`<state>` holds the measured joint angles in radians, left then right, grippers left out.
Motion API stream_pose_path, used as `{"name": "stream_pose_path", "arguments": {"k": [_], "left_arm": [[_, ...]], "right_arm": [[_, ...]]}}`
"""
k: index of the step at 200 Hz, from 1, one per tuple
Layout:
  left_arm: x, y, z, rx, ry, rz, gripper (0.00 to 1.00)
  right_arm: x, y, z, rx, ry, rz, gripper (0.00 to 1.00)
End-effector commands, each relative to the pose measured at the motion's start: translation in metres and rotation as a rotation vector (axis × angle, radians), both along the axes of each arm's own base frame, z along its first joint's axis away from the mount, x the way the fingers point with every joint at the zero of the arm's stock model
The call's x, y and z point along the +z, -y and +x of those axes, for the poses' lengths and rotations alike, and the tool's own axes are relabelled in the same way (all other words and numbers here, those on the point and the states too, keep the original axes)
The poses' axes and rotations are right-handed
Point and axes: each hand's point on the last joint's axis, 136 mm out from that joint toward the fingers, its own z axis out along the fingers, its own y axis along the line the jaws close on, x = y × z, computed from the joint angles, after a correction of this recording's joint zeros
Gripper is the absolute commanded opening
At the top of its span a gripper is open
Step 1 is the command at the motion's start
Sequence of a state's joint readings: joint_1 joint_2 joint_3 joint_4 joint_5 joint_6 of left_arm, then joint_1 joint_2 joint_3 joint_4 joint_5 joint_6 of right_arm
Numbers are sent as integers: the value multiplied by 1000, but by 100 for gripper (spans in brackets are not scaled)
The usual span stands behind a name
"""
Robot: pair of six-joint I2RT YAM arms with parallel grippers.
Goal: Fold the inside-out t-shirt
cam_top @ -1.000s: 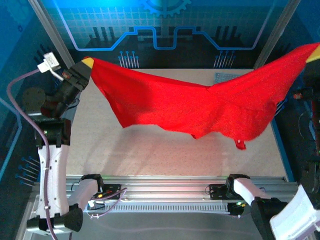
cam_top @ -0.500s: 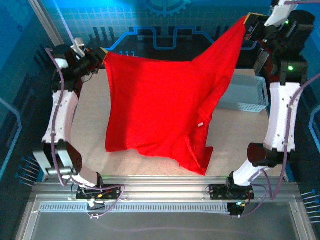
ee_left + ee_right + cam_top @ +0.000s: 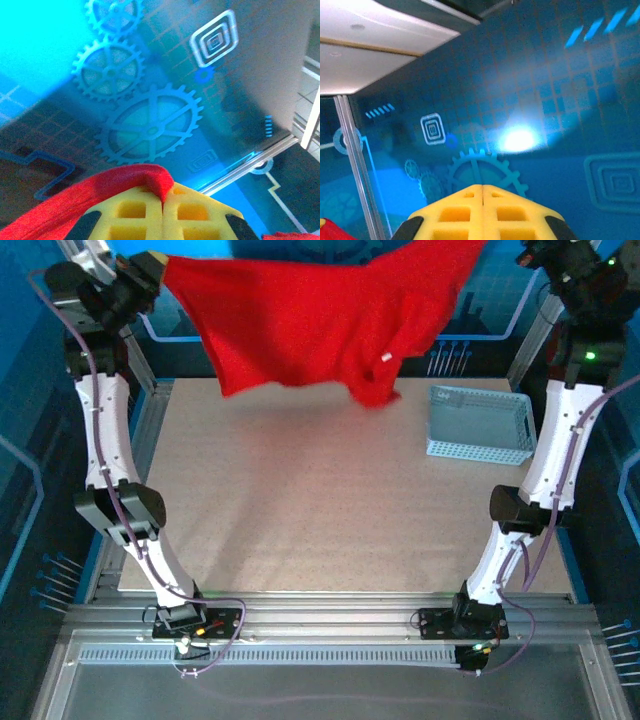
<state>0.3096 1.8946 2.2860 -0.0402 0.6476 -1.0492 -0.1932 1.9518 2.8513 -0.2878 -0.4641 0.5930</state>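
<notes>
Table (image 3: 300, 510): bare tan top, left open, likely as the spot where the fold gets laid out.

T-shirt (image 3: 310, 310): red, up in the air over the far edge of the table, not touching it. It is spread sideways between the two claws and sags in the middle, with a lower corner hanging near the basket. Held high and wide like this, probably so the cloth opens out flat before it is lowered.

Left arm (image 3: 100, 430) and right arm (image 3: 560, 460): both stretched tall and reaching far back, one on each side, which keeps the cloth taut.

Basket (image 3: 478, 425): light blue mesh, on the table at far right, beside the right arm, apart from the shirt.

Left claw (image 3: 150, 262): clenched on the shirt's left corner. The left wrist view shows red cloth pinched between the yellow pads (image 3: 200, 212) and bunched over the tips.

Right claw (image 3: 482, 189): pads pressed together. No cloth shows at the tips, only a red scrap at the lower left. The shirt's right end rises off the top view toward it, so it is judged to be gripping that end.

Label (image 3: 387, 357): small, white, on the hanging part, facing out, which fits an inside-out shirt.
</notes>
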Motion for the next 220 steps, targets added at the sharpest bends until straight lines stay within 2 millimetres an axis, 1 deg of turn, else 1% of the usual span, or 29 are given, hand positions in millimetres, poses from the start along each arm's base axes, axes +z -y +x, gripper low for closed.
{"name": "stream_pose_path", "arguments": {"k": [1, 6, 17, 29, 41, 45, 47, 50, 51, 55, 56, 63, 83, 102, 107, 119, 133, 137, 142, 146, 150, 163, 170, 173, 184, 197, 206, 212, 220], "left_arm": [[16, 2, -26, -33, 70, 20, 0], [12, 3, -30, -30, 72, 29, 0], [-8, 5, -36, -25, 39, 38, 0], [-35, 10, -44, -39, 6, 36, 0], [-65, 16, -56, -54, -28, 27, 0], [-83, 16, -57, -56, -55, 19, 0], [-84, 18, -62, -57, -53, 21, 0], [-98, 19, -64, -58, -75, 14, 0], [-98, 20, -65, -58, -74, 15, 0], [-116, 21, -70, -61, -106, 4, 0], [-116, 22, -71, -61, -104, 4, 0], [-144, 26, -80, -63, -148, -10, 0], [-216, 39, -111, -66, -261, -36, 0], [-282, 48, -142, -52, -413, -26, 0], [-292, 50, -152, -43, -434, -16, 0], [-330, 54, -176, -23, -530, -12, 0], [-367, 57, -205, 10, -633, -18, 0], [-372, 58, -213, 24, -643, -17, 0], [-389, 60, -224, 37, -696, -29, 0], [-397, 60, -232, 54, -721, -35, 0], [-409, 60, -241, 66, -762, -48, 3], [-435, 62, -264, 109, -836, -80, 5], [-445, 64, -273, 118, -859, -109, 5], [-451, 65, -277, 122, -877, -121, 6], [-467, 67, -289, 140, -929, -157, 8], [-481, 69, -300, 153, -979, -190, 10], [-488, 67, -309, 184, -1026, -193, 17], [-491, 64, -316, 218, -1061, -186, 27], [-491, 58, -324, 265, -1087, -170, 31]], "right_arm": [[40, -19, -63, 63, 141, -51, 0], [36, -24, -66, 78, 122, -68, 0], [23, -35, -70, 99, 63, -106, 0], [-5, -48, -66, 120, -46, -146, 0], [-43, -66, -62, 150, -150, -207, 0], [-57, -72, -64, 157, -178, -232, 0], [-64, -75, -65, 158, -195, -242, 0], [-74, -79, -67, 160, -215, -255, 0], [-81, -79, -63, 158, -234, -258, 0], [-92, -83, -70, 156, -252, -272, 0], [-97, -84, -69, 157, -262, -277, 0], [-125, -91, -74, 176, -307, -294, 0], [-202, -92, -89, 196, -448, -278, 0], [-268, -90, -105, 208, -597, -235, 0], [-287, -90, -110, 214, -645, -226, 0], [-328, -86, -120, 200, -768, -194, 0], [-370, -79, -139, 157, -897, -160, 0], [-382, -76, -145, 142, -933, -144, 0], [-395, -73, -152, 126, -974, -125, 0], [-406, -72, -158, 118, -1005, -110, 0], [-417, -70, -164, 107, -1042, -92, 0], [-453, -64, -183, 64, -1167, -26, 0], [-465, -62, -193, 54, -1215, 10, 0], [-479, -61, -199, 50, -1259, 27, 0], [-503, -58, -215, 22, -1339, 83, 0], [-522, -50, -230, -29, -1396, 136, 0], [-529, -47, -238, -52, -1415, 164, 0], [-531, -45, -243, -65, -1421, 176, 0], [-531, -44, -247, -73, -1413, 189, 0]]}}
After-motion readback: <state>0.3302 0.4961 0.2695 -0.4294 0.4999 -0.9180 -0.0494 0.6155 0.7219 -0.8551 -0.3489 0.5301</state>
